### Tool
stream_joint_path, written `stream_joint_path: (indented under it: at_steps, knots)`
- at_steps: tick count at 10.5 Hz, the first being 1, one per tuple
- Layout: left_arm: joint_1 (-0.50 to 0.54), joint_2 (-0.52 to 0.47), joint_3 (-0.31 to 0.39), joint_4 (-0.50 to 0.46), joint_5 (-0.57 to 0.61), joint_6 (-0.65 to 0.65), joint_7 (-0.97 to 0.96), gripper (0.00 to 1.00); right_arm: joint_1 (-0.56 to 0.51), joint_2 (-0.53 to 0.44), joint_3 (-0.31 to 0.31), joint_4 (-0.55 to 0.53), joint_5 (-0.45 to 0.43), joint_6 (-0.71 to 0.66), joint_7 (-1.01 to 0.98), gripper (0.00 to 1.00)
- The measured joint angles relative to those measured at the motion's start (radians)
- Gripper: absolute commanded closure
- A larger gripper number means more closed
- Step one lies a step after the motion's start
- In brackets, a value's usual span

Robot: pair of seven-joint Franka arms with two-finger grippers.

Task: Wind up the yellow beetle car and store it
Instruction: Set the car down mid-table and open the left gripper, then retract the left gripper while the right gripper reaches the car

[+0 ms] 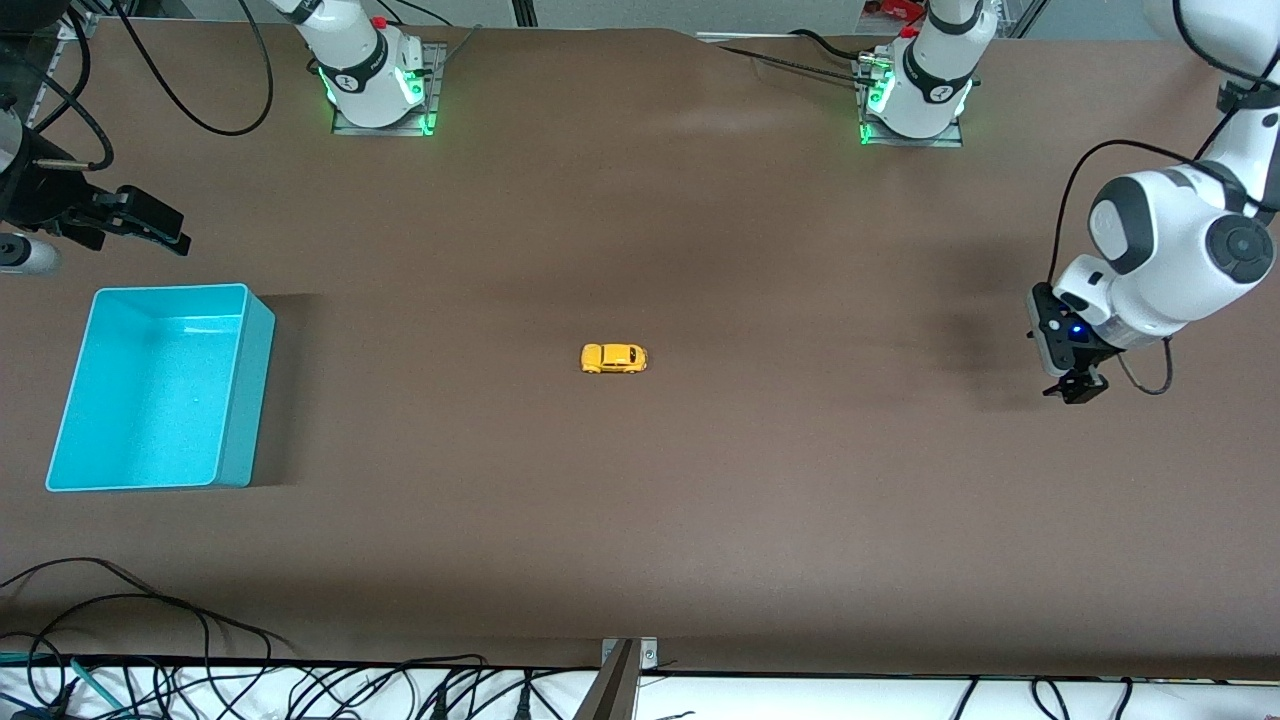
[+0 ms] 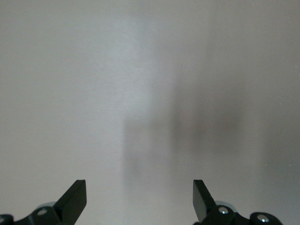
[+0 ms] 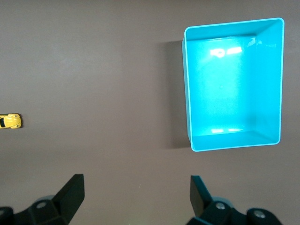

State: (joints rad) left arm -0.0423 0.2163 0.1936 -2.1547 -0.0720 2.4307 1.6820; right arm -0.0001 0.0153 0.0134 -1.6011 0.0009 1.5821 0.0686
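Nothing grasped yet: the car [image 1: 613, 358] sits alone mid-table, wheels down, well apart from the bin [image 1: 232, 400] at the right arm's end. The left gripper [image 1: 1076, 388] hangs over the left arm's end, the right gripper [image 1: 150, 228] over its own edge above the bin, both with jaws spread wide and empty. Next comes a reach to the car for the wind-up, I'd judge, and open table lies all around it.
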Motion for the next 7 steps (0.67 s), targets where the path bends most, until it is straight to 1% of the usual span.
stream_joint_path:
  at_steps: [2, 3, 5, 7]
  knots:
    - [-0.023, -0.088, -0.001, 0.006, -0.001, -0.056, 0.0, 0.0, 0.003, 0.007, 0.0, 0.0, 0.007, 0.0, 0.012, 0.0]
    - [-0.038, -0.137, -0.001, 0.011, -0.002, -0.079, 0.0, 0.0, 0.009, 0.017, 0.002, 0.0, 0.025, 0.0, 0.062, 0.0]
    - [-0.052, -0.217, -0.001, 0.041, -0.003, -0.146, -0.002, 0.0, 0.048, 0.048, 0.006, 0.0, 0.049, 0.009, 0.248, 0.0]
    - [-0.052, -0.26, 0.0, 0.109, -0.005, -0.283, -0.059, 0.0, 0.123, 0.093, 0.013, 0.0, 0.053, 0.06, 0.483, 0.0]
